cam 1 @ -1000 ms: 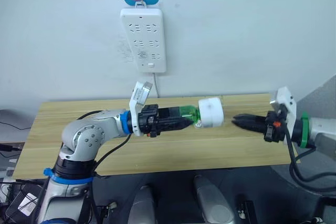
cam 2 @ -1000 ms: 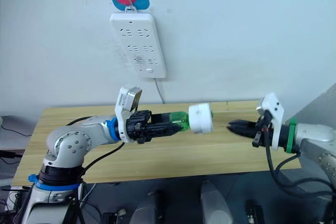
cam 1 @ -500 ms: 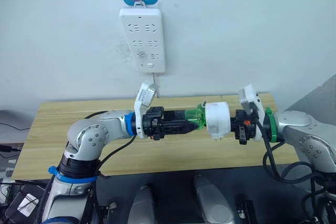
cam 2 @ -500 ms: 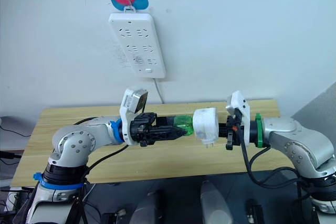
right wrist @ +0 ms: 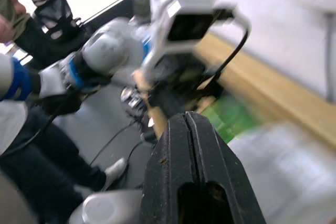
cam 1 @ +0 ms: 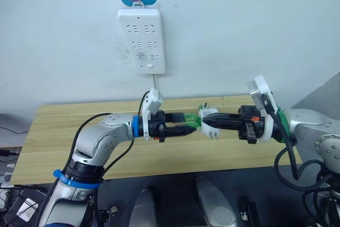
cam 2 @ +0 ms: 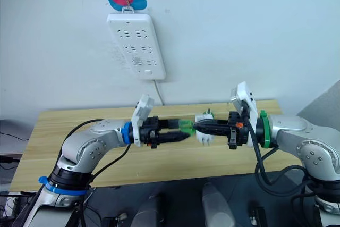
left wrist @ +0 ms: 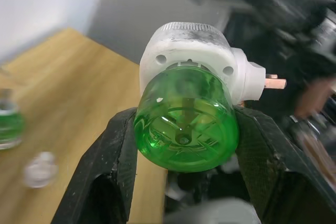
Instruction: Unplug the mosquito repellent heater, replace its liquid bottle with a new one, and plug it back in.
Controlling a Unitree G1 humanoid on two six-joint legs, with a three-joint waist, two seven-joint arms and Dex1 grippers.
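1. Head views: above the wooden table [cam 1: 79,147], the left gripper [cam 1: 190,129] clenches the green liquid bottle [cam 1: 192,121], still in the white heater [cam 2: 203,134].
2. Left wrist: the fingers [left wrist: 113,150] clamp the bottle.
3. Right wrist: the right gripper [right wrist: 189,127] is pressed closed, grasping nothing.

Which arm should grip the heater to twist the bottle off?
Right. The left claw is already shut on the bottle, and the right claw, shut, is right at the heater, facing it.
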